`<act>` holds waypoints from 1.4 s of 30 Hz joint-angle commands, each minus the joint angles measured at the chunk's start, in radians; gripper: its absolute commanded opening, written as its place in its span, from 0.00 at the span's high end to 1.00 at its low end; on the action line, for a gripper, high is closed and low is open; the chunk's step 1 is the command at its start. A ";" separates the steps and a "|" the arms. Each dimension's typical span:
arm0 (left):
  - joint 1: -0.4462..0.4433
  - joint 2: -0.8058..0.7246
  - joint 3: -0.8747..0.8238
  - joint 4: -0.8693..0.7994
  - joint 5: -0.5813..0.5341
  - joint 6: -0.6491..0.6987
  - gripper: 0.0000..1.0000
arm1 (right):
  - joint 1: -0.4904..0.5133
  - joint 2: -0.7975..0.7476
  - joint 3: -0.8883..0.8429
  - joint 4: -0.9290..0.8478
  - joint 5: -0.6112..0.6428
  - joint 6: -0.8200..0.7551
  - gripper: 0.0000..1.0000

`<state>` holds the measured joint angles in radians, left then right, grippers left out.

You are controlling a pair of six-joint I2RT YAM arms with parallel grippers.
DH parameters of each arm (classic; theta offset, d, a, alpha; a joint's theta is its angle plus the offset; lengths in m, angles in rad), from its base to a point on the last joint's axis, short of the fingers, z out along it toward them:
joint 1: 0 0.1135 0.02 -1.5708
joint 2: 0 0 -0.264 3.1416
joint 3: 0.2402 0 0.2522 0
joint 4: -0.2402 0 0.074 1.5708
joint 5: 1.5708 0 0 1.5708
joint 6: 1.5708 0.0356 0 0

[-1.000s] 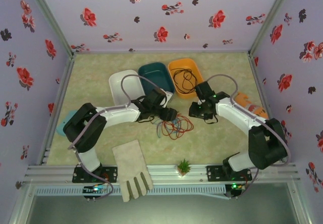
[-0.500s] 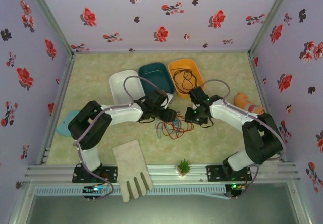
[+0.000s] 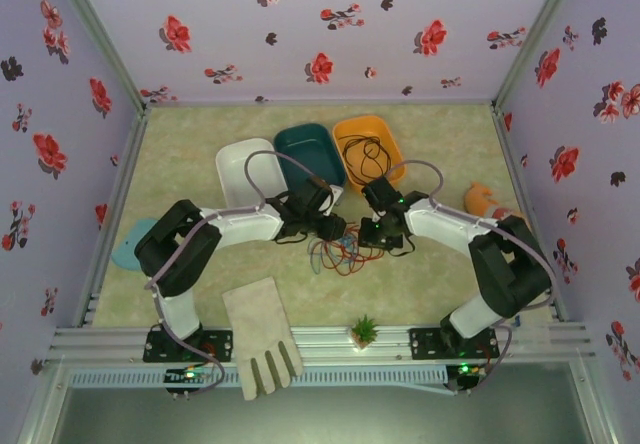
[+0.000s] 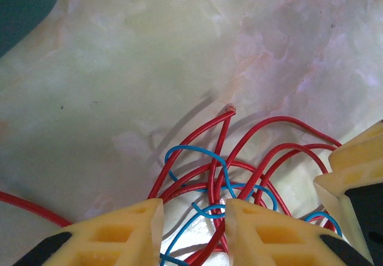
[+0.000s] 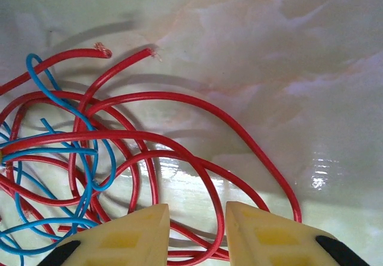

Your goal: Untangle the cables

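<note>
left gripper [image 4: 194, 233] frame bottom, jaws apart astride red cable [image 4: 226, 117] and blue cable [image 4: 191, 148] | right gripper [image 5: 197, 233] jaws apart astride red cable | I'd pull opposite ways

On the top cam the red-and-blue tangle [image 3: 345, 255] is way too tiny for me, I can't tell which strand crosses which, and the left hand [image 3: 337, 231] and right hand [image 3: 368, 234] cover its sides. Left wrist cam: the red cable [image 4: 224, 128] runs off the left and bottom edges. Right wrist cam: the blue cable [image 5: 88, 158] loops leave frame on the left.
</note>
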<state>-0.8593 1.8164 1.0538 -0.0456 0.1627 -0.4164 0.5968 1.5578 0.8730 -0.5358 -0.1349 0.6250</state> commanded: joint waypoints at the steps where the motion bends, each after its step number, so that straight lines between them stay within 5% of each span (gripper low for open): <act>1: -0.003 -0.039 -0.003 -0.005 0.014 0.001 0.67 | 0.008 0.036 0.006 -0.007 0.037 0.039 0.70; 9: -0.004 -0.045 -0.023 0.010 0.014 -0.004 0.67 | 0.017 0.077 0.008 -0.001 0.066 0.054 0.81; 17: -0.003 -0.051 -0.027 0.012 0.014 -0.004 0.63 | 0.019 -0.063 0.043 -0.070 0.167 0.022 0.94; 28: -0.003 -0.046 -0.040 0.012 0.015 -0.010 0.62 | 0.029 -0.317 0.181 -0.226 0.253 -0.085 0.97; 42: -0.003 -0.070 -0.087 0.034 0.015 -0.008 0.63 | 0.029 -0.422 0.388 -0.340 0.277 -0.141 0.97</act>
<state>-0.8593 1.7824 0.9913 -0.0242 0.1627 -0.4168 0.6186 1.1664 1.2079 -0.8207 0.0952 0.5140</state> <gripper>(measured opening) 0.376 0.062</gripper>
